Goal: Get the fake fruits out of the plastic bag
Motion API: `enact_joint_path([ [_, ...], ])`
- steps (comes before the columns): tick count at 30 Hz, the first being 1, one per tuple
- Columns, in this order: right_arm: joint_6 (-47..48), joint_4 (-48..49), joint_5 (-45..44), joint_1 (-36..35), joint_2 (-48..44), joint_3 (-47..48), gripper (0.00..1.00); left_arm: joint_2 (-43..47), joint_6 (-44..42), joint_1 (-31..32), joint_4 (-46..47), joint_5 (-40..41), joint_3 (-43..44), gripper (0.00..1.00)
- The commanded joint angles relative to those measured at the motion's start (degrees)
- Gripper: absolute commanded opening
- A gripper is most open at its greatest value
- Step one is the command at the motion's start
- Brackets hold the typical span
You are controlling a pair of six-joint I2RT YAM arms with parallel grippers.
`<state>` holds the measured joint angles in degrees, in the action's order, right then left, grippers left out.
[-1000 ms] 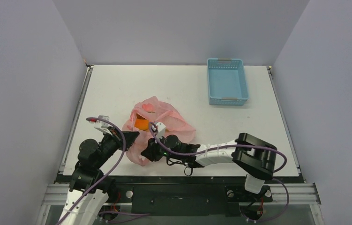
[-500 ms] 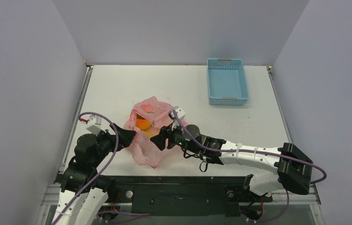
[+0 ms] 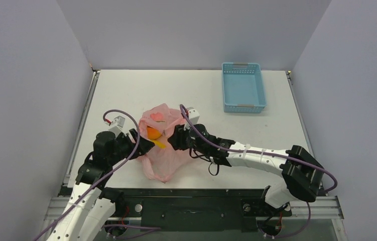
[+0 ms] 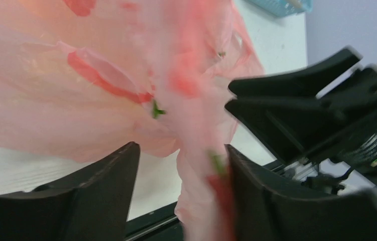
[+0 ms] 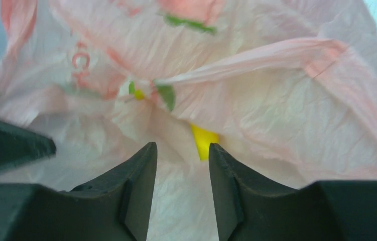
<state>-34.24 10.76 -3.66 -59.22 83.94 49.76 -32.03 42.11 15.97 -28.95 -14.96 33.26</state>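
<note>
Pink plastic bag (image 3: 165, 159) holding orange fruit (image 3: 152, 133). Left gripper (image 4: 181, 149) astride bag film, clamp indiscernible. Right gripper (image 5: 181, 146) slightly parted against bag.

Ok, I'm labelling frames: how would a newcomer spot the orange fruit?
On the white table, find the crinkly pink plastic bag near the front edge. The orange fruit sits in its open mouth, rounder and deeper-coloured than the yellow fruit sliver beside it.

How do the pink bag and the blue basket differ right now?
The plastic bag is crumpled, translucent film, between the left gripper and right gripper; the basket is rigid, slotted, apart, far right. The bag shows orange fruit and yellow fruit inside; the basket shows none. Both rest on the table.
</note>
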Motion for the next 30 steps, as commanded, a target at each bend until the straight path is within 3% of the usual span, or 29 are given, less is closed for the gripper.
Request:
enact_joint_path([
  [1,-1.10,0.73,0.40,1.85,5.63,5.01,0.31,-2.23,-1.37,-0.22,-0.54,-2.79,1.79,0.43],
  [2,-0.65,1.80,0.60,1.70,6.68,5.00,0.28,-2.90,-2.30,-0.23,-2.67,-1.39,2.77,0.27],
  [4,-0.96,5.58,0.60,0.96,11.22,5.38,0.19,-5.65,-4.13,-0.22,-9.16,1.91,6.33,0.14],
  [6,-2.47,9.87,0.30,0.38,14.58,5.89,0.15,-8.68,-6.33,-0.21,-13.65,2.02,9.55,0.10],
  [9,-3.80,11.33,-0.70,0.52,17.59,7.97,0.12,-13.30,-9.16,-0.15,-18.42,-0.14,12.40,0.07],
  [14,-3.60,9.77,-2.28,2.09,22.77,14.52,0.14,-14.11,-9.35,-0.15,-17.47,-2.84,9.61,0.06],
  [17,-3.23,8.54,-8.35,4.87,24.37,17.86,0.17,-13.74,-9.13,0.00,-19.41,-0.40,9.67,0.00],
  [24,-2.69,9.38,-17.79,11.97,22.65,19.31,0.21,-16.29,-11.89,1.03,-26.70,3.94,11.04,0.00],
  [30,-0.95,10.15,-13.75,13.23,22.84,19.13,0.25,-15.01,-11.52,2.08,-26.58,4.12,10.93,0.00],
])
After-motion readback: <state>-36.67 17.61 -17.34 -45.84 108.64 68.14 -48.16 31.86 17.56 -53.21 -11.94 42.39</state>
